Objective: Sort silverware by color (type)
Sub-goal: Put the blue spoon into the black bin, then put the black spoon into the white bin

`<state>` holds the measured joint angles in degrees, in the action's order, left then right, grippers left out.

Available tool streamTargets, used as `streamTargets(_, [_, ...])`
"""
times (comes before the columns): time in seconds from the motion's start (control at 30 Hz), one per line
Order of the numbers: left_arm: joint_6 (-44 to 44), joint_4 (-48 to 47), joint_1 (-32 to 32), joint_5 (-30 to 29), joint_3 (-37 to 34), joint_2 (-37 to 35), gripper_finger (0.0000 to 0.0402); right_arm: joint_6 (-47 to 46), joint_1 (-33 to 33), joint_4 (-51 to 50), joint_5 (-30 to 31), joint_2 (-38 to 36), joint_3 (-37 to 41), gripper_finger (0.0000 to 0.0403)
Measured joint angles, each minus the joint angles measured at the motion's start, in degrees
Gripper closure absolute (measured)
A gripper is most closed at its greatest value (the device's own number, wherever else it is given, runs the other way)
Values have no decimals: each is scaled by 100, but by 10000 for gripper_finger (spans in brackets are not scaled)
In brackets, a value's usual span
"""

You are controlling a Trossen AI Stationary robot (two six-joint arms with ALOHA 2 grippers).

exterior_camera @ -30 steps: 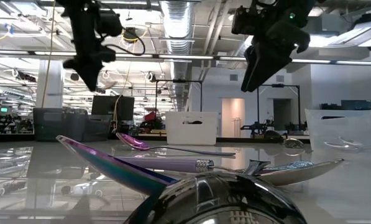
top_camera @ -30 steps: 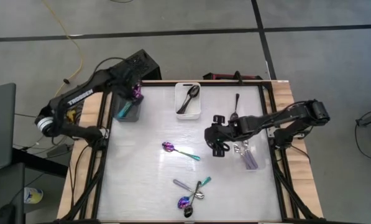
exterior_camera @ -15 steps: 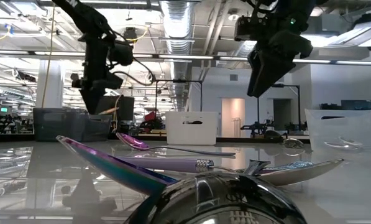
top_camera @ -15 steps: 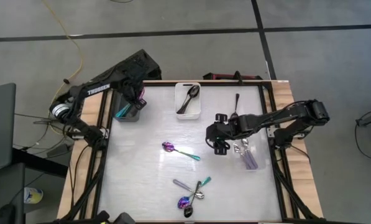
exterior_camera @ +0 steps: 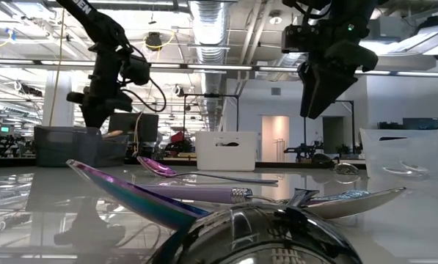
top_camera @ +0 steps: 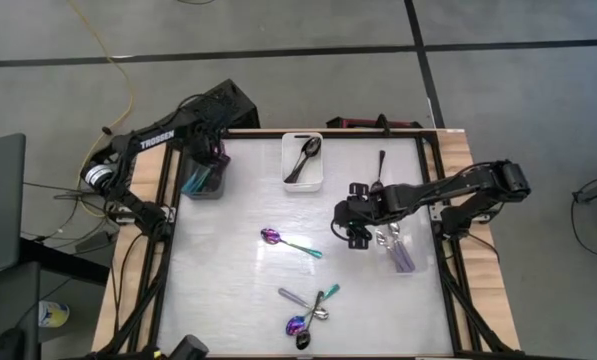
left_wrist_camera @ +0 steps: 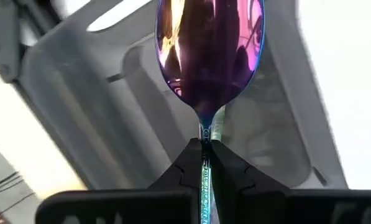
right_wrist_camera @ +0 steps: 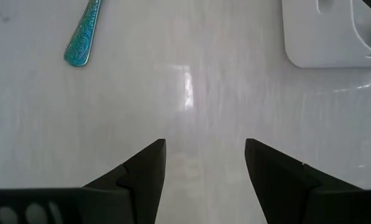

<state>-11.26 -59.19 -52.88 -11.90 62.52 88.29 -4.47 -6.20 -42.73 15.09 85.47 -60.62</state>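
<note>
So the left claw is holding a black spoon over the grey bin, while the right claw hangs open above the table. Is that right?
Nearly. The spoon in the left claw is iridescent purple with a teal handle, not black; the left wrist view shows it pinched by the handle over the grey bin. The rest stands: the right claw hangs open above the table.

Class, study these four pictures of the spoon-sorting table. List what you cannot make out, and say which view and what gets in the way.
- High view: contents of the grey plastic bin are covered by the left gripper.
- Left wrist view: the iridescent purple spoon held there is cut off by the edge.
- High view: spoons in the clear bin are too small to count.
- Low view: a blurred black spoon bowl blocks the heap behind it.
- Right wrist view: the white bin is cut off.
</note>
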Motion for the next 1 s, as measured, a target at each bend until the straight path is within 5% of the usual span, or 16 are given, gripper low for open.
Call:
streamTargets(0.67, [-110, -694, 48, 296, 472, -73, 282, -392, -2, -221, -91, 2, -2, 159])
streamTargets(0.83, [-138, -841, 417, 198, 963, -717, 284, -773, -56, -129, -197, 2, -2, 159])
streamTargets(1.0, [-329, -177, 1501, 326, 609, -1895, 285, -1166, -332, 73, -214, 2, -2, 159])
